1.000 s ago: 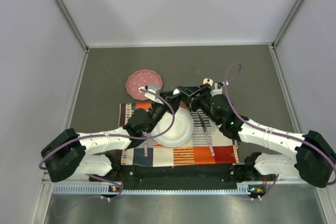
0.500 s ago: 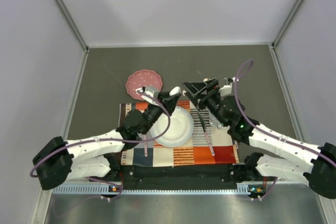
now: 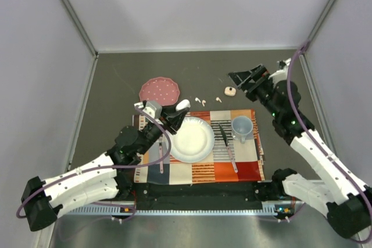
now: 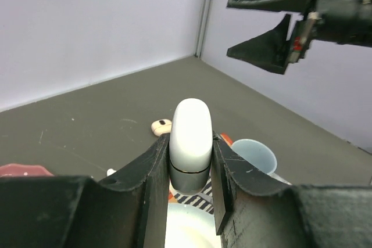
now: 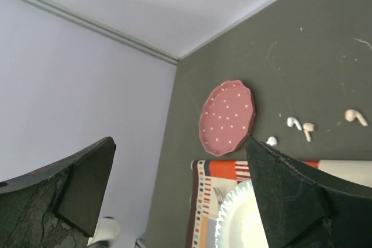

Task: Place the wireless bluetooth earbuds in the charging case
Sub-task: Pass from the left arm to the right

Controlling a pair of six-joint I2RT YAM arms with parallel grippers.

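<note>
Here the left gripper (image 3: 178, 110) sits left of centre in the top view, over the top edge of the mat (image 3: 244, 169). It is pinched on the white case (image 3: 182, 105), which stands upright between its fingers (image 4: 152, 166) (a dark seam runs round it low down).

The right gripper (image 3: 237, 82) is in the upper right of that view, over the bare table (image 3: 116, 74), spread wide and holding nothing.

The earbuds (image 3: 198, 100) lie loose on the table just above the mat's top edge, right of the pink plate (image 3: 159, 90). Two are close together and a third is a little further right. A peach piece (image 3: 229, 91) lies right of those, nearest the right gripper; it is a small block, not an earbud.

On the mat are the white plate (image 3: 192, 139), dark cutlery (image 3: 223, 133) and the cup (image 3: 242, 126), with the case at the white plate's upper left. In the right wrist view the earbuds (image 5: 293, 122) show right of centre, beside the pink plate (image 5: 228, 114).
</note>
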